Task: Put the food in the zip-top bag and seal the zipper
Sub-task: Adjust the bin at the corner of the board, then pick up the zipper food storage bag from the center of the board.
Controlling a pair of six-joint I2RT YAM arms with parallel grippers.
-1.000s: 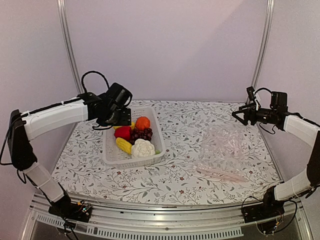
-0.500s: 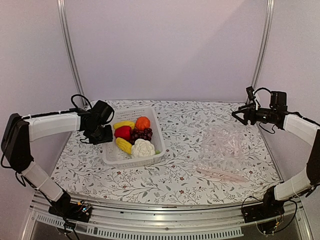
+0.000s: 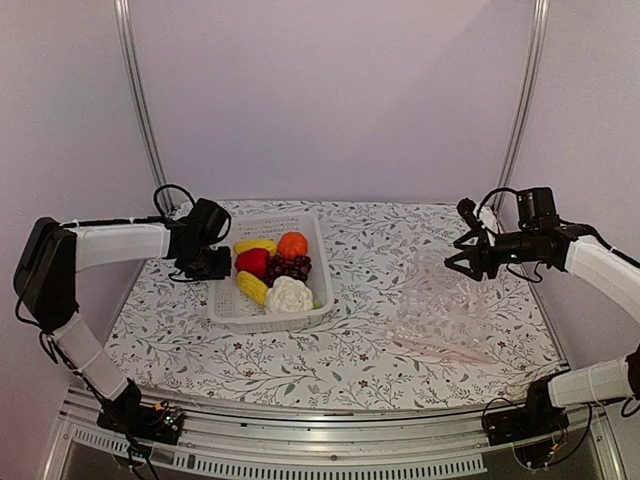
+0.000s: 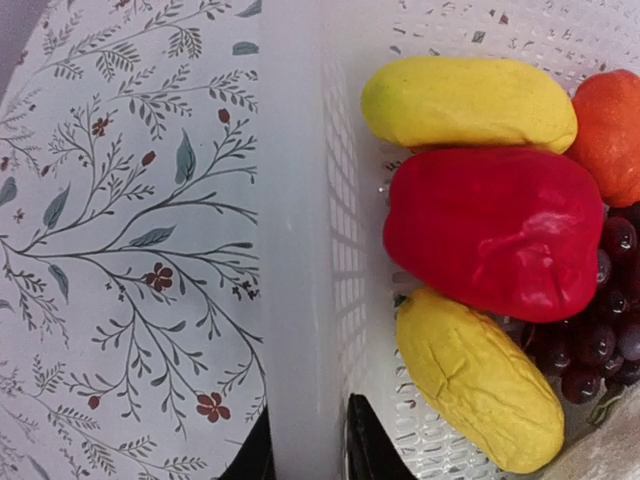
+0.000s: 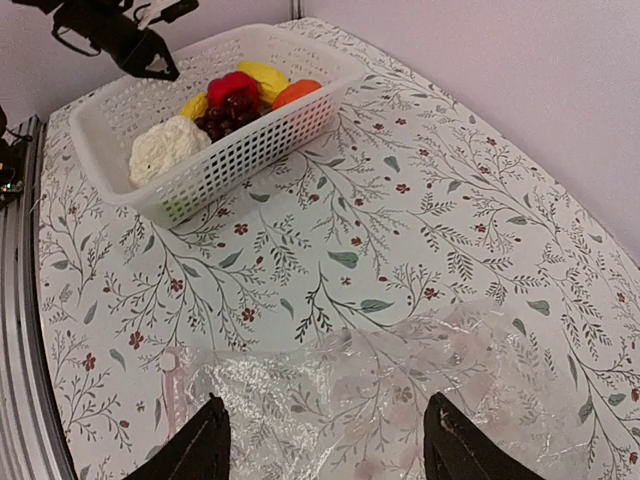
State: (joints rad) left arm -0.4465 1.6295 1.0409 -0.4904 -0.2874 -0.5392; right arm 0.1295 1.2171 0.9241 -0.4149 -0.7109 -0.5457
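- Floral-patterned table (image 3: 370,250) is seen under pale walls, with the white basket (image 3: 222,312) on its left part and the zip-top bag (image 3: 450,300) lying flat on its right part, well apart.
- Nothing of the task is judged done: all the food (image 3: 277,275) is kept in the basket and none is seen in the bag. Whether the zipper (image 3: 440,348) is parted cannot be told.
- Only by the left wrist view is the left gripper (image 4: 310,458) shown clamped on the basket's wall, one finger on each side, beside the red fruit (image 4: 495,235) and corn (image 4: 480,385).
- Only by the right wrist view is the right gripper (image 5: 325,445) shown spread wide, grasping nothing, above the crinkled bag.
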